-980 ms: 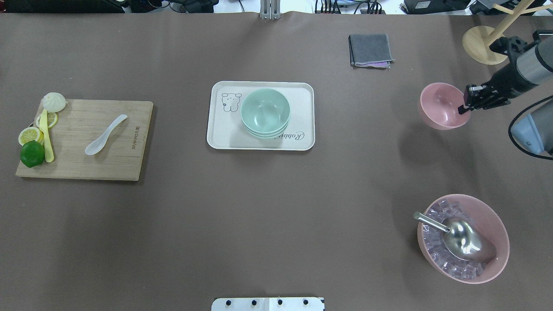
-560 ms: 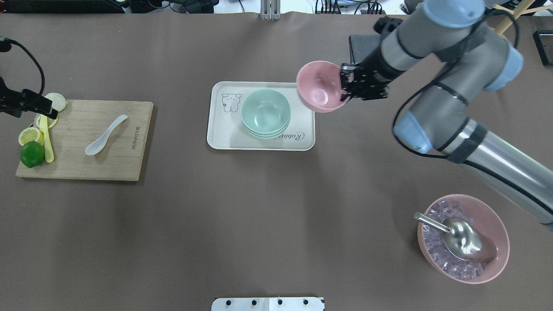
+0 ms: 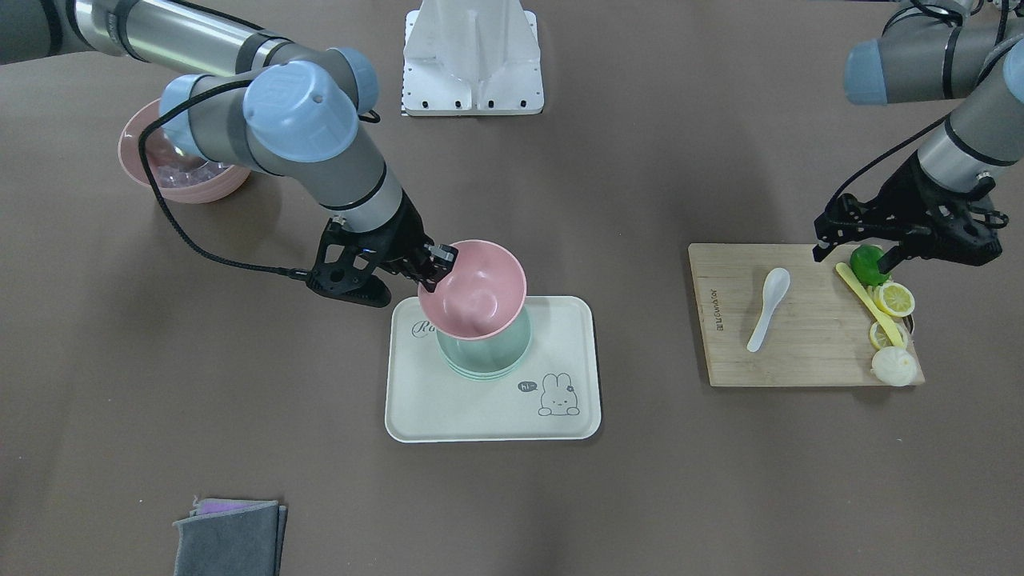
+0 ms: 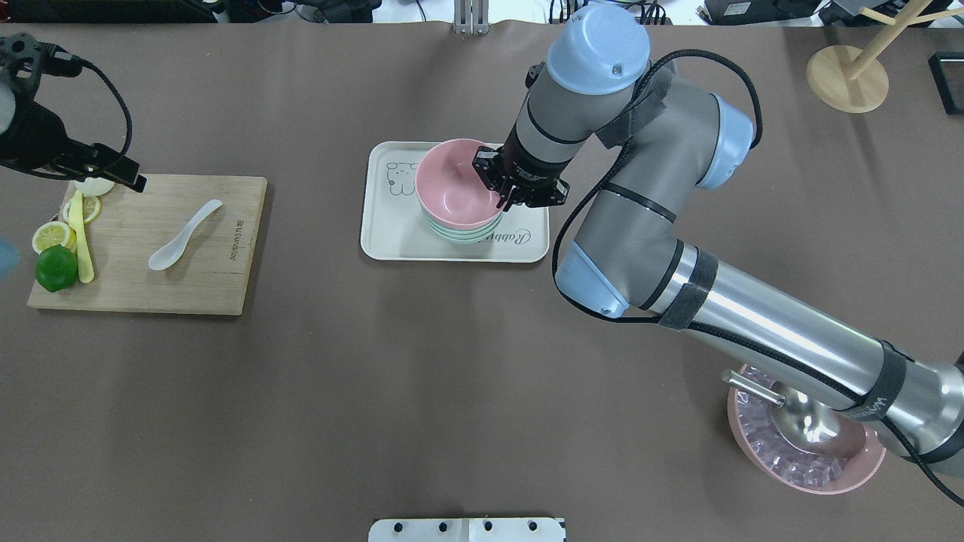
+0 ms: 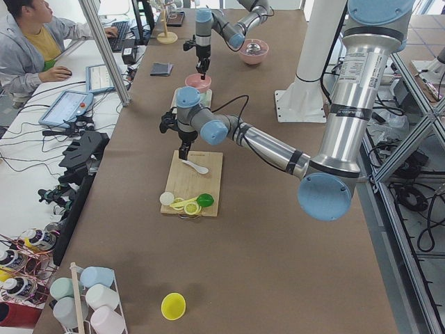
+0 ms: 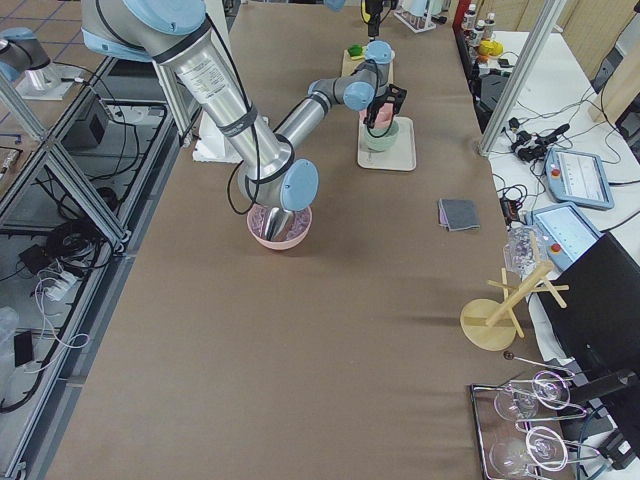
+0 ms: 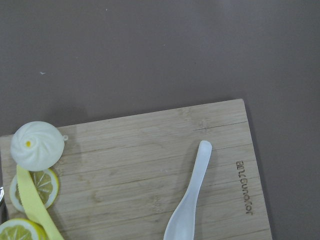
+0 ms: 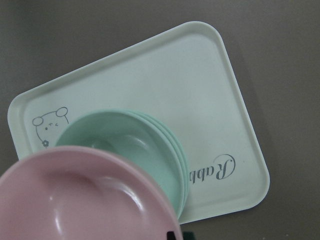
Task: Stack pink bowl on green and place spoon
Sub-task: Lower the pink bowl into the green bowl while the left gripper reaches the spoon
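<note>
Brown table [image 4: 376, 391], pink bowl [image 3: 472, 292] hiding green bowls [image 3: 486, 358]

Green bowls [image 4: 465, 232]: only rim edges peek out under pink bowl [image 4: 452, 184] in the top view. Right wrist view cuts the pink bowl at its left and bottom edges. Right tool [image 4: 503, 199], clamped on that rim, is just a dark sliver there. Left tool [image 4: 124, 175]: jaw gap unreadable (front view too cluttered). It covers part of the bun [image 4: 94, 185] and lime [image 3: 866, 260]. Right arm hides much of the ice bowl [image 4: 817, 486] and part of the scoop [image 4: 804, 425]. Spoon [image 7: 189, 207] bowl end cut by left wrist frame. Cloth [image 3: 228, 544] clipped at front view's bottom edge. Side views: grips too small to read.
</note>
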Tool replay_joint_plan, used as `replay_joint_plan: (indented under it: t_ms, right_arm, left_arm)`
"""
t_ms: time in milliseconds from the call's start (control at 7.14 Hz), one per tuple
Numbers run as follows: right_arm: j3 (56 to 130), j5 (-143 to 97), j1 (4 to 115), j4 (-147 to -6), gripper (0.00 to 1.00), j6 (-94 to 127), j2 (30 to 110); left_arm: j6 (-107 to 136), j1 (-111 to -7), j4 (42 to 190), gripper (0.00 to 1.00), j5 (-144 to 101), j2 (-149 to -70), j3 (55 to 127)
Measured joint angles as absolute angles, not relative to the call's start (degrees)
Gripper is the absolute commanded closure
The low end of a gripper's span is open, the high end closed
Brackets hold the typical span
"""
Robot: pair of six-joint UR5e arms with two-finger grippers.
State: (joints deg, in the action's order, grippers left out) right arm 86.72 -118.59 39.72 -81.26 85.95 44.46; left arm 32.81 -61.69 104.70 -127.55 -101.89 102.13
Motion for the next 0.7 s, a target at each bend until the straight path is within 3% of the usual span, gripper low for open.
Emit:
replay_joint_plan:
  t_ms: [140, 280, 700]
  right_arm:
    - [86.1, -117.8, 39.3, -80.9, 1.00, 86.5, 44.2]
    - [85.4, -117.2, 39.1, -80.0, 0.01, 87.2, 44.2]
    - [84.3, -116.8, 39.3, -75.6, 0.00, 90.7, 44.3]
  left_arm:
    - [32.7, -60.8, 104.7, 0.05, -126.6, -102.9, 101.3]
    - [32.7, -58.6, 104.7, 0.07, -123.9, -103.7, 100.4]
    - [29.6, -52.2, 104.8, 0.14, -118.1, -104.8, 96.7]
